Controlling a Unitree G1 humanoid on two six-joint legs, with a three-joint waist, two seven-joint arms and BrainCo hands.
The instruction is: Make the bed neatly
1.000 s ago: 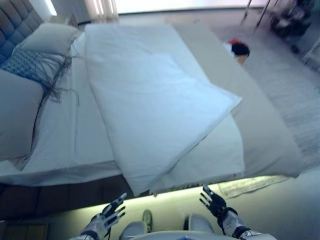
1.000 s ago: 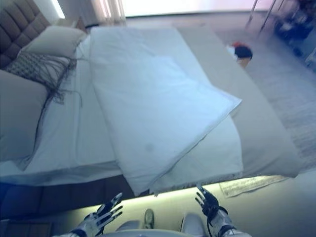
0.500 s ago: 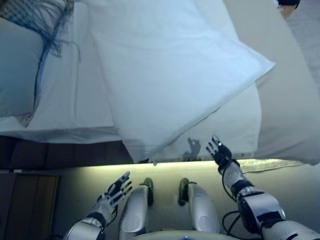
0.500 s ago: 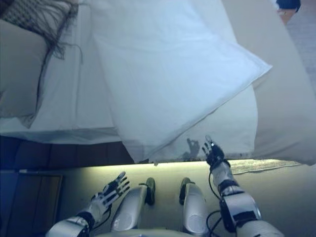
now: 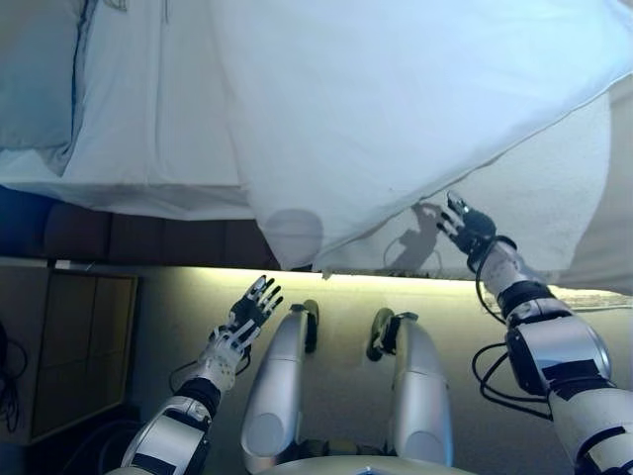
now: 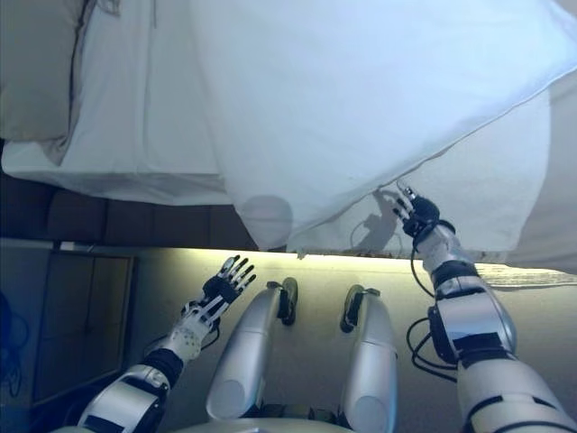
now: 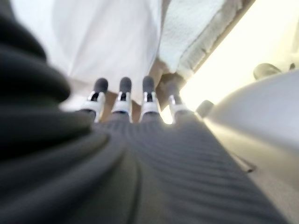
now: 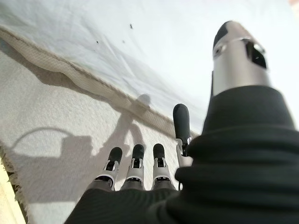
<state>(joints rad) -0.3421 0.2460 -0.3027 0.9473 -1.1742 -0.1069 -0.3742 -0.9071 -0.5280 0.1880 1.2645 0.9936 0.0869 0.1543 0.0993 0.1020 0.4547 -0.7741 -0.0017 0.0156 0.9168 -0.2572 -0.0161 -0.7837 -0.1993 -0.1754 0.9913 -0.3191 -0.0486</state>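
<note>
A white duvet [image 5: 396, 109] lies askew on the bed, one corner [image 5: 292, 259] hanging over the near side. Under it a textured cream blanket [image 5: 554, 198] drapes over the bed's edge. My right hand [image 5: 467, 226] is open, fingers straight, held close to the blanket just below the duvet's hem [image 8: 93, 88]; it holds nothing. My left hand [image 5: 247, 317] is open too, high above the floor, below and left of the hanging duvet corner. The white sheet [image 5: 148, 119] shows to the left of the duvet.
A pale pillow [image 5: 35, 79] lies at the upper left of the bed. The dark bed base [image 5: 138, 237] has a lit strip under it. A brown wooden cabinet [image 5: 79, 346] stands on the floor at left.
The camera has tipped down and closer to the bed's near edge. My right hand has come down to the blanket below the duvet's hem; my left hand has lowered a little.
</note>
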